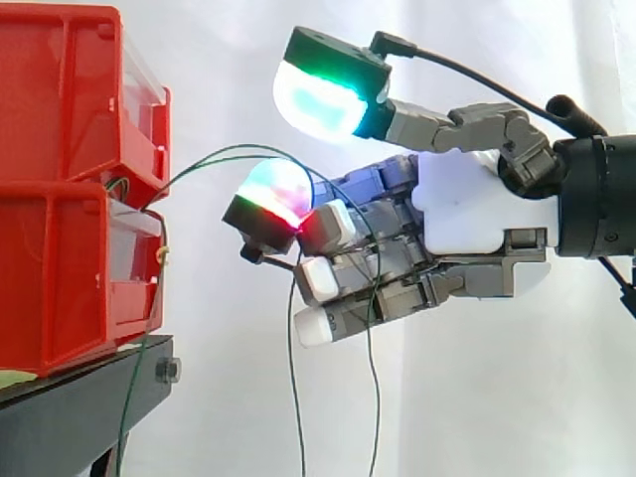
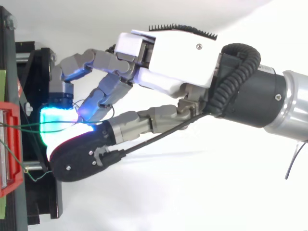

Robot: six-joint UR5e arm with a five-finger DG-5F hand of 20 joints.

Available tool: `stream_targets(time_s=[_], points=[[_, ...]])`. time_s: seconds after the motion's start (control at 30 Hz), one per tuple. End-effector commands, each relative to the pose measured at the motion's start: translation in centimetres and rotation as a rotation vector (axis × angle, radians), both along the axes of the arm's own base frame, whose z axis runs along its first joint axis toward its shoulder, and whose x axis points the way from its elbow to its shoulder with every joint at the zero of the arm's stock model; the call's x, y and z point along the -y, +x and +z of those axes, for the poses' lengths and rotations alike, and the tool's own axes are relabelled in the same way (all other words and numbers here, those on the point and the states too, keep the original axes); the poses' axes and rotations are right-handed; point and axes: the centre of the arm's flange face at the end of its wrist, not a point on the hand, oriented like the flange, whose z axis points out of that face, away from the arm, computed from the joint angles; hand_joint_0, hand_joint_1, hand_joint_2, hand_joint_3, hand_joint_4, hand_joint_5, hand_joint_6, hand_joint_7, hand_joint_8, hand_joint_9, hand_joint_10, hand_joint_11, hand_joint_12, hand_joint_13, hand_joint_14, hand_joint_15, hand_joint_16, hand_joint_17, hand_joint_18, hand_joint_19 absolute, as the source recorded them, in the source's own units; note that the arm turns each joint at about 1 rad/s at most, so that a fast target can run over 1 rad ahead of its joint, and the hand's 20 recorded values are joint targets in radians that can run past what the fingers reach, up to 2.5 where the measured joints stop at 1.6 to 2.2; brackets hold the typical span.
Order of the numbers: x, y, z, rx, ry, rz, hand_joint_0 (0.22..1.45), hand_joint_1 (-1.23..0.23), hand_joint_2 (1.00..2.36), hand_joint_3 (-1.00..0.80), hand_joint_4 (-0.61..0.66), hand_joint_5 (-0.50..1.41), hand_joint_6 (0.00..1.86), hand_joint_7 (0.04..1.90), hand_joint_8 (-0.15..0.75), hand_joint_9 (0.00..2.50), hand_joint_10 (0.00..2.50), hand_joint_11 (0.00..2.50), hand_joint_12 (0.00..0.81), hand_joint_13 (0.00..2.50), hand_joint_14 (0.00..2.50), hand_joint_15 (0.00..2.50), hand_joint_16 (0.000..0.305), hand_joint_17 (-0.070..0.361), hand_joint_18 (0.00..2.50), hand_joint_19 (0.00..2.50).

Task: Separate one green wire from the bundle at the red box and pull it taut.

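Two stacked red plastic bins (image 1: 60, 189) are seen at left, set on a black metal stand (image 1: 94, 397). The grey-and-white robot hand (image 1: 462, 204) is held level near the bins, apart from them. Its fingers (image 1: 333, 278) are curled, a thin green wire (image 1: 229, 149) draped loosely over them, with the thumb raised well above them (pad glowing green-cyan). The wire is led out from between the two bins, arched up and over to the curled fingers, then dropped below the hand. It is bowed, not taut. Other green strands (image 1: 127, 407) are seen hanging by the lower bin.
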Motion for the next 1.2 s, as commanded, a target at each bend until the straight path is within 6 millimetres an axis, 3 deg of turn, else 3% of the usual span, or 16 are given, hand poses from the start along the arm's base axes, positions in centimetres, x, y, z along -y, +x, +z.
stream_targets(time_s=[0.0,0.13,0.27,0.4,0.6,0.67,0.73,0.83,0.9,1.17], points=[[0.1,0.0,0.1,0.001,0.000,-0.001,0.61,-0.64,1.01,-0.34,0.19,-0.14,0.76,1.30,0.365,1.05,0.02,1.10,0.415,0.92,0.02,0.68,0.051,0.114,0.73,0.52],[0.2,0.0,0.1,0.001,-0.003,-0.003,0.59,-0.69,1.02,-0.16,0.21,-0.17,0.83,1.29,0.374,1.05,0.02,1.14,0.438,0.92,0.02,0.68,0.054,0.122,0.76,0.50],[0.3,0.1,0.4,0.008,-0.003,-0.004,0.60,-0.76,1.02,-0.13,0.19,-0.19,0.85,1.25,0.358,1.00,0.02,1.15,0.430,0.88,0.02,0.68,0.054,0.121,0.75,0.50],[0.6,0.3,1.0,0.015,-0.005,-0.007,0.65,-0.89,1.02,-0.24,0.17,-0.20,0.86,1.22,0.340,0.94,0.02,1.14,0.419,0.77,0.02,0.64,0.053,0.119,0.68,0.45],[0.7,0.4,1.5,0.012,-0.015,-0.009,0.70,-0.94,1.00,-0.50,0.18,-0.18,0.84,1.23,0.331,0.87,0.02,1.05,0.409,0.62,0.02,0.46,0.052,0.118,0.60,0.35],[0.8,0.4,1.6,0.011,-0.015,-0.011,0.65,-0.90,1.00,-0.50,0.19,-0.18,0.84,1.22,0.334,0.88,0.02,1.07,0.407,0.61,0.02,0.46,0.052,0.117,0.58,0.37],[0.9,0.3,1.8,0.009,-0.016,-0.011,0.54,-0.75,1.00,-0.50,0.21,-0.16,0.81,1.24,0.348,0.91,0.02,1.04,0.418,0.63,0.02,0.47,0.054,0.122,0.56,0.41],[0.9,0.1,1.8,0.003,-0.017,-0.011,0.52,-0.65,1.00,-0.50,0.21,-0.15,0.79,1.23,0.369,0.93,0.02,1.02,0.432,0.66,0.02,0.48,0.056,0.125,0.58,0.43],[0.9,0.0,2.2,-0.001,-0.022,-0.011,0.58,-0.56,1.00,-0.50,0.19,-0.15,0.77,1.26,0.352,0.95,0.02,1.01,0.420,0.68,0.02,0.49,0.054,0.121,0.58,0.46],[1.0,-0.1,2.1,-0.008,-0.024,-0.012,0.58,-0.67,1.02,-0.18,0.19,-0.16,0.80,1.28,0.365,0.97,0.02,1.04,0.431,0.72,0.02,0.51,0.056,0.125,0.61,0.47]])
